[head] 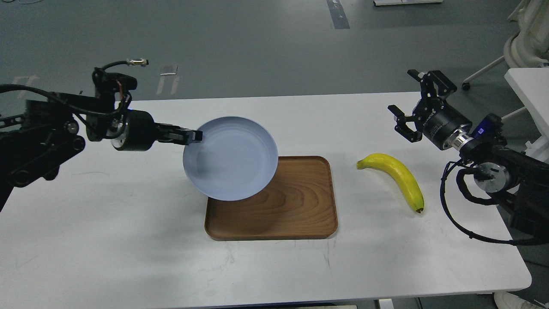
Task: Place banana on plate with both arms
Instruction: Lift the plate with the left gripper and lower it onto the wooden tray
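Observation:
My left gripper (195,136) is shut on the left rim of the pale blue-grey plate (231,158) and holds it in the air, tilted, over the upper left part of the brown wooden tray (300,206). The yellow banana (396,177) with its dark tip lies on the white table right of the tray. My right gripper (407,103) is open and empty, above the table behind and to the right of the banana.
The white table (128,240) ends close to the right arm. Beyond the right edge stand another white table (529,86) and a chair base (525,47). Loose black cables (459,219) hang from the right arm.

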Robot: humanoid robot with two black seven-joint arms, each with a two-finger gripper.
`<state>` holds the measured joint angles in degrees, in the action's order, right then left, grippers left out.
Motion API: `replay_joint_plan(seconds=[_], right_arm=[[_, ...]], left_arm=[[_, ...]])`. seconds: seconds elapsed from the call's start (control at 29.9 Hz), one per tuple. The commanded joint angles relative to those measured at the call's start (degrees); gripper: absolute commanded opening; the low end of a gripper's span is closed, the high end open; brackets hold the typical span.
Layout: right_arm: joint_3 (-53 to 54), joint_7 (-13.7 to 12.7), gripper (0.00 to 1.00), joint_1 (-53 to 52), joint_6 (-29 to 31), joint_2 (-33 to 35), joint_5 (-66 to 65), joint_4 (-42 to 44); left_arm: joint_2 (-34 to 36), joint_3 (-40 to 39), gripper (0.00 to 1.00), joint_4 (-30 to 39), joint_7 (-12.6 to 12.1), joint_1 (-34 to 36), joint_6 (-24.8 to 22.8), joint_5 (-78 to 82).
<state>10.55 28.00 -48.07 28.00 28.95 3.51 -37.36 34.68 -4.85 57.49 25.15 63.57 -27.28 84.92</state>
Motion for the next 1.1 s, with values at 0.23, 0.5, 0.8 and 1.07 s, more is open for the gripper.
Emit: replay_joint_plan(seconds=[0.23,0.5,0.8,1.07], right_arm=[[0.3,0.0,1.00,0.0,0.0,2.1,0.1,-0.4],[0.3,0.0,1.00,0.0,0.0,3.5,0.1,-0.5],[0.3,0.0,1.00,0.0,0.0,3.5,0.1,-0.5],[0.1,0.0,1.00,0.1,0.0,3.5,0.1,-0.4]], left_arm=[[-13.3,1.4,0.00,-7.9,-5.4,-0.8,0.1,1.8],[-18.8,3.7,0.00,-16.3,-5.3,-1.4,0.2,1.7],[-19.6,3.9,0.00,-16.6,-5.3,-2.8,0.0,1.6],[-20.4,4.1,0.00,-16.7,-5.4,-3.2,0.0,0.9]])
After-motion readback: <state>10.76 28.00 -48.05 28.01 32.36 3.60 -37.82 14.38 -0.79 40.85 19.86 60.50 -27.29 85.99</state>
